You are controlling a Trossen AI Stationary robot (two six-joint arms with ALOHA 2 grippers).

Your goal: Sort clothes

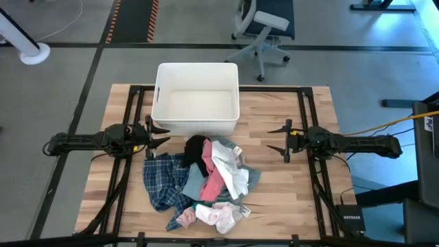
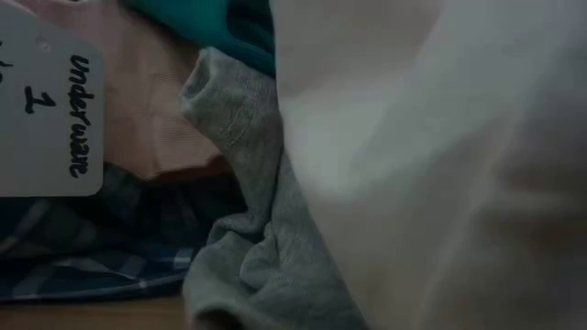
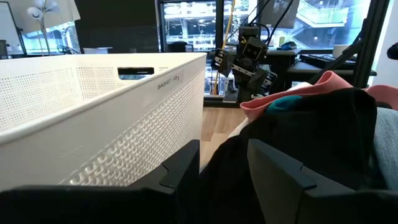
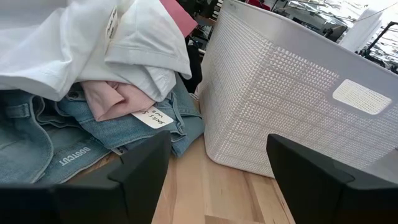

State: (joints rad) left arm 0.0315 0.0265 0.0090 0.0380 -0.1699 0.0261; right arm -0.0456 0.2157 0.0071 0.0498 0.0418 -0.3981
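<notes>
The clothes point(image 1: 200, 180), a heap with a plaid shirt point(image 1: 163, 180) and pink and white pieces, lie on the wooden desk point(image 1: 288, 182) just in front of the white bin point(image 1: 195, 98). The left end effector point(image 1: 156, 134) and right end effector point(image 1: 278, 139) flank the bin, both spread and holding nothing.

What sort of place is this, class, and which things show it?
Probably a robotics lab or workshop: a framed wooden table flanked by two robot arms, a rolling office chair, and striped hazard tape on the grey floor.
</notes>
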